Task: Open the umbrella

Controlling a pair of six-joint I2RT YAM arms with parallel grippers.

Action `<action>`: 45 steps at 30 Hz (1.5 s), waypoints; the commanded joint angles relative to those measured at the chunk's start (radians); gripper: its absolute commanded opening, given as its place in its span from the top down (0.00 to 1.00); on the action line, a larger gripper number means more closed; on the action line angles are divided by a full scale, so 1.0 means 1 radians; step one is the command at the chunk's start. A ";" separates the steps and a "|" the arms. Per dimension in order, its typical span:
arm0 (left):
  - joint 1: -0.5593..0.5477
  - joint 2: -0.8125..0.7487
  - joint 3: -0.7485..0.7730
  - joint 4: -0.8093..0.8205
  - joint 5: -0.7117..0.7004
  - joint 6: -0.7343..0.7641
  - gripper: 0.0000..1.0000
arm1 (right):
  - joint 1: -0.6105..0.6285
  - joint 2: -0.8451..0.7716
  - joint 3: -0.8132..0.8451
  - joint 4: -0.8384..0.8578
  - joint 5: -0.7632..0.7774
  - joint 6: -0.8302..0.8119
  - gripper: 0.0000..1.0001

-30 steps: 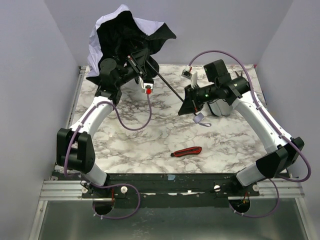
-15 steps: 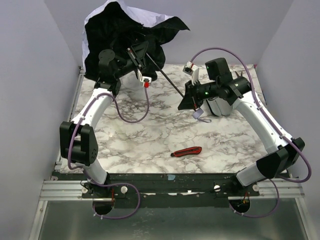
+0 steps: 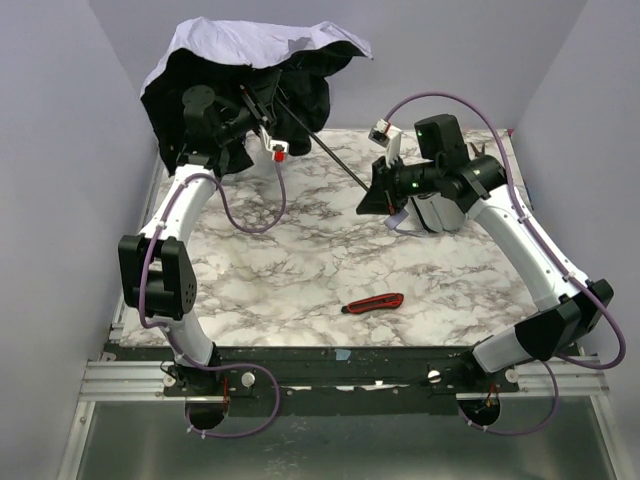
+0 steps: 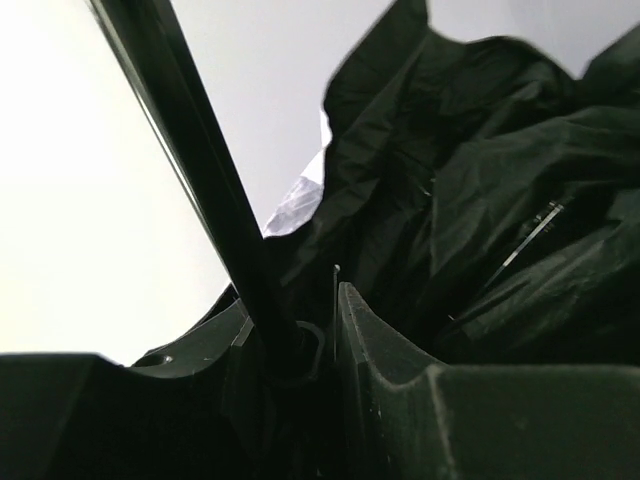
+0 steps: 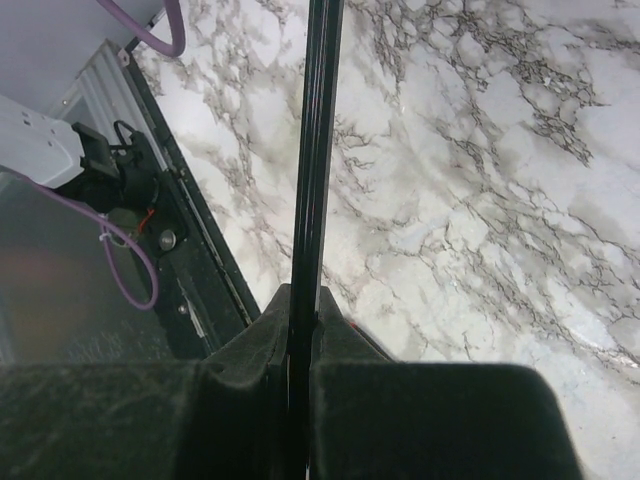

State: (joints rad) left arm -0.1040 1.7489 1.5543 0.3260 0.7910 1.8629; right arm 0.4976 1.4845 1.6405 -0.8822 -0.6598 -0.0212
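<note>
The umbrella's canopy [image 3: 250, 45] billows half-spread at the back left, pale lilac-white outside and black inside [image 4: 480, 200]. Its thin black shaft [image 3: 335, 158] slants down toward the right. My left gripper [image 3: 262, 108] is up under the canopy. In the left wrist view its jaws [image 4: 290, 305] sit close on either side of the shaft [image 4: 190, 160] and the sliding ring around it. My right gripper [image 3: 372, 198] is shut on the lower end of the shaft [image 5: 318, 150], which runs straight out between its fingertips [image 5: 303, 295]. The handle is hidden.
A red-and-black utility knife [image 3: 373, 302] lies on the marble table [image 3: 300, 260] near the front. A grey pouch [image 3: 435, 215] sits under the right arm. Grey walls close in on the left, back and right, and the canopy hangs near the back-left corner.
The left gripper has slid up and left along the shaft, and the canopy has risen and spread wider. The right gripper has held the shaft almost still.
</note>
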 commanded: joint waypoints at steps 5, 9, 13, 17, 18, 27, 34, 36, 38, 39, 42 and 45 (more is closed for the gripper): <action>0.240 0.015 0.018 0.025 -0.448 0.014 1.00 | 0.024 -0.148 -0.018 -0.381 -0.198 -0.120 0.99; 0.211 -0.056 -0.048 -0.018 -0.348 0.000 1.00 | 0.023 -0.151 0.052 -0.233 -0.204 -0.044 0.74; 0.167 -0.128 -0.104 -0.074 -0.257 -0.005 1.00 | 0.023 -0.160 0.151 0.053 -0.124 0.113 0.22; 0.127 -0.193 -0.143 -0.091 -0.192 -0.040 1.00 | 0.024 -0.165 0.237 0.329 0.093 0.209 0.10; 0.117 -0.208 -0.146 -0.101 -0.176 -0.070 1.00 | 0.024 -0.167 0.252 0.378 0.153 0.213 0.09; 0.049 -0.341 0.030 -0.317 -0.044 -0.679 1.00 | 0.022 -0.265 0.084 0.575 0.787 0.133 0.07; 0.039 -0.274 0.258 -0.454 -0.101 -1.006 1.00 | 0.021 -0.346 0.033 0.744 0.949 0.073 0.03; 0.040 -0.253 0.287 -0.477 -0.128 -1.065 1.00 | 0.021 -0.371 0.040 0.789 0.887 0.046 0.03; 0.036 -0.233 0.316 -0.524 -0.131 -1.087 1.00 | 0.021 -0.410 -0.007 0.868 0.776 -0.018 0.02; 0.029 -0.226 0.318 -0.541 -0.140 -1.083 1.00 | 0.020 -0.426 -0.021 0.891 0.720 -0.033 0.01; 0.004 -0.222 0.281 -0.534 -0.187 -1.044 1.00 | 0.021 -0.435 0.001 0.889 0.575 -0.039 0.01; -0.007 -0.193 0.308 -0.565 -0.214 -1.059 1.00 | 0.021 -0.457 -0.006 0.839 0.372 -0.064 0.01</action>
State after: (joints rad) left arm -0.1070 1.5257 1.8359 -0.2062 0.6628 0.8810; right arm 0.5224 1.0534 1.6348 -0.0418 -0.0158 -0.0154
